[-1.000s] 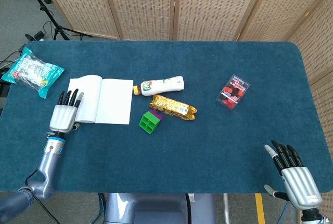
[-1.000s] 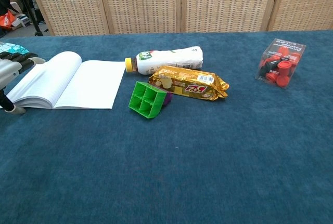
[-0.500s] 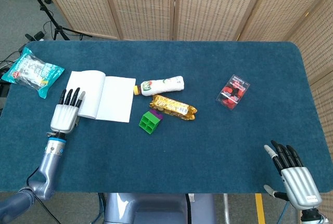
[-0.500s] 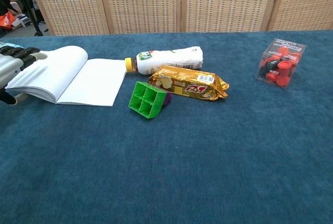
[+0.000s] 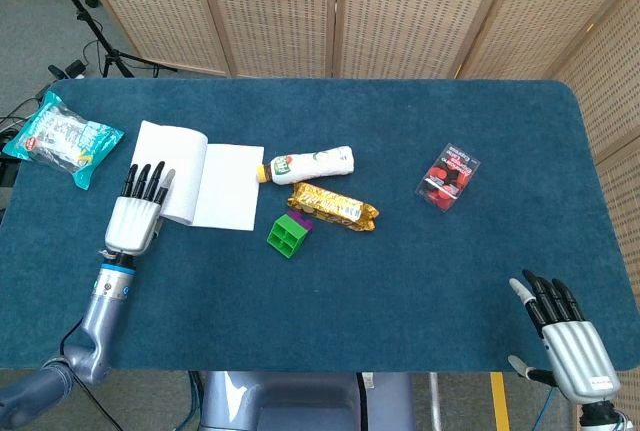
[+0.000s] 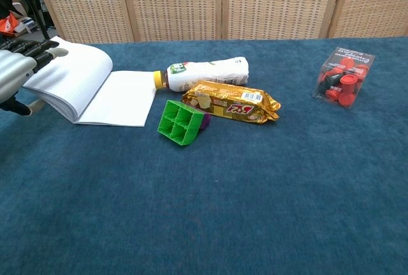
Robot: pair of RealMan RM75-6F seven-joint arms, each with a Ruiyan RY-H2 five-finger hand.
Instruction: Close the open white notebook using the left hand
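The white notebook lies half open at the table's left side. Its left half is lifted and tilted up, its right page lies flat. My left hand has its thumb under the raised left half and its fingers over it, straight and apart, pushing the pages up from the outer edge; it holds them between thumb and fingers. My right hand rests open at the near right edge of the table, far from the notebook, and shows only in the head view.
Beside the notebook's right page lie a white bottle, a gold snack pack and a green block. A clear box of red items sits to the right. A snack bag lies at the far left edge.
My left hand has moved right and up, lifting the notebook's left half from partly raised to steeply tilted. The right hand has not moved.
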